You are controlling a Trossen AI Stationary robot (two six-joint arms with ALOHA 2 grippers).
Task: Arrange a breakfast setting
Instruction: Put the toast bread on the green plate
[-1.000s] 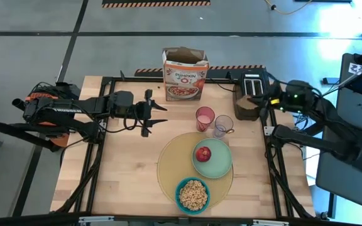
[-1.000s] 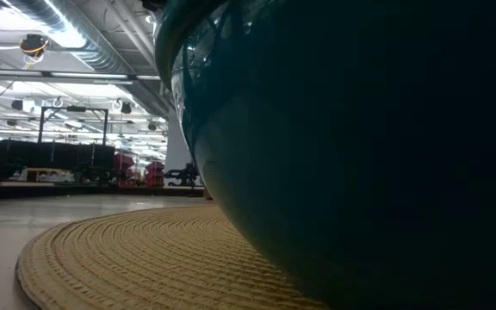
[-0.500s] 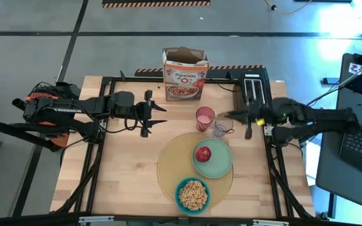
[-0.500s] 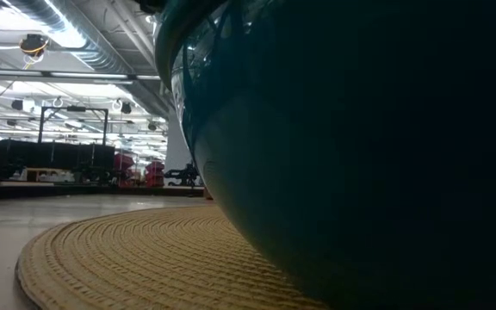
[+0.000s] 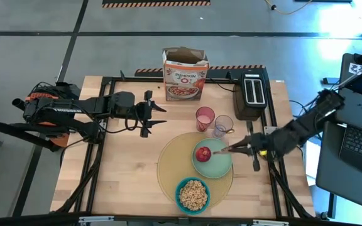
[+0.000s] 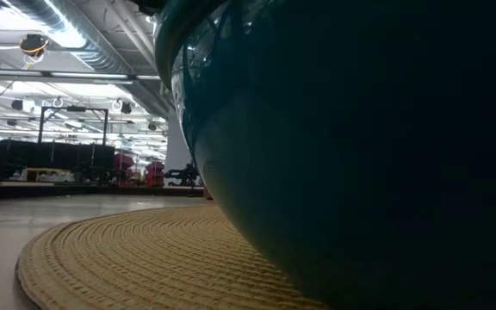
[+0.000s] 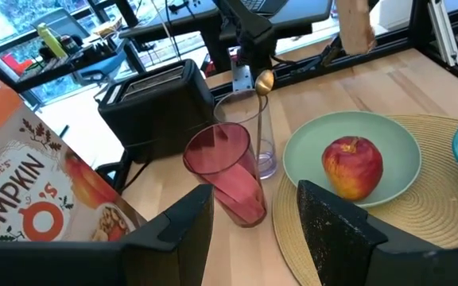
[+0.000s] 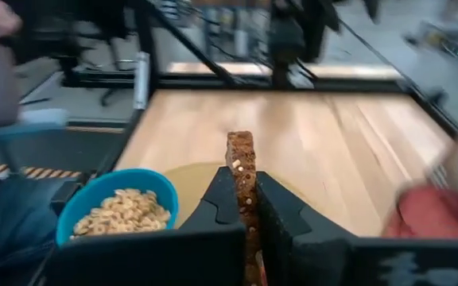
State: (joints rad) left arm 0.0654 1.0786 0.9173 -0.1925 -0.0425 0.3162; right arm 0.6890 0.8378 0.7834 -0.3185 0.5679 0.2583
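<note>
1. On the wooden worktop (image 5: 131, 169) lies one round yellow placemat (image 5: 168, 166), carrying one pale green plate (image 5: 215, 164) and one blue bowl (image 5: 192, 194).
2. One red apple (image 5: 203, 154) sits on the plate, toward its left side in the high view.
3. The bowl is filled with cereal rings and rests on the near part of the placemat, just beside the plate; in the low view its dark wall fills most of the picture.
4. Two drinking vessels stand side by side just behind the placemat: one pink cup (image 5: 204, 117) and one clear mug (image 5: 223, 125). The left wrist view shows one gold spoon (image 7: 262, 83) standing in the mug.
5. One black toaster (image 5: 251, 95) stands near the back right of the worktop, and one cereal box (image 5: 185, 74) stands at the back centre.
6. Two arms are in view. The right gripper (image 5: 239, 149) reaches in from the right, over the right edge of the plate; its fingers (image 8: 281, 214) are clamped on one slice of brown toast (image 8: 243, 187), held on edge between them.
7. The left gripper (image 5: 159, 114) hovers over the bare worktop to the left of the cup, well apart from the setting; its fingers (image 7: 336, 230) stand partly apart with nothing between them.
</note>
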